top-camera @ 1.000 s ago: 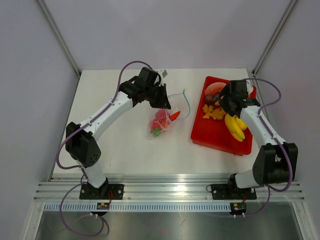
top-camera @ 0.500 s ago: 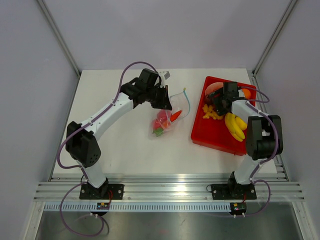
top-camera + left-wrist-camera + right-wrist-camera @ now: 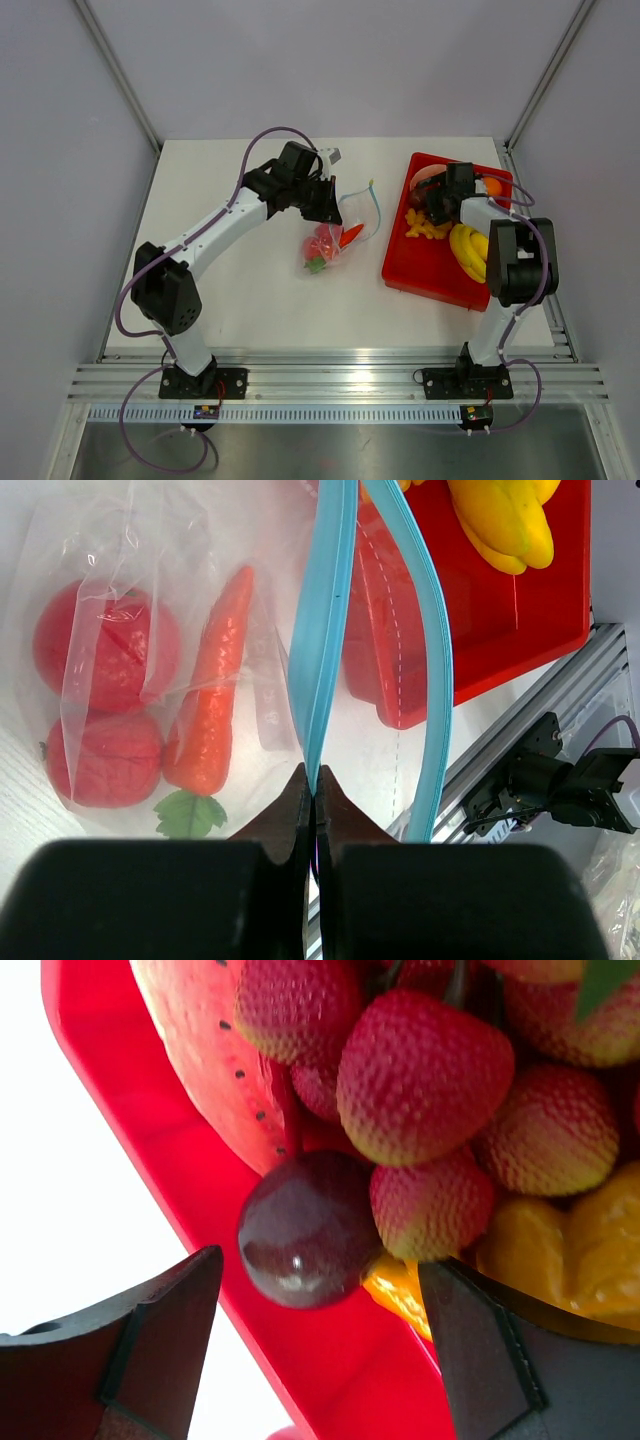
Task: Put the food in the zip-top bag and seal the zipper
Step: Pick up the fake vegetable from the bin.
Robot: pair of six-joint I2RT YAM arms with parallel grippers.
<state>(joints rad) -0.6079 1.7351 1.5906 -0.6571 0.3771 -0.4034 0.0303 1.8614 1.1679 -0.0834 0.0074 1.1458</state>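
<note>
Red tray point(image 3: 422, 272) crowded, right jaws wide around cherry point(image 3: 305, 1245), left jaws clamping zipper point(image 3: 325, 630)

White table point(image 3: 250, 290) inside pale grey walls point(image 3: 330, 60); slim metal posts point(image 3: 115, 70) run up the back corners. Ribbed aluminium rail point(image 3: 330, 380) along the near edge; light even, soft shadows.
</note>
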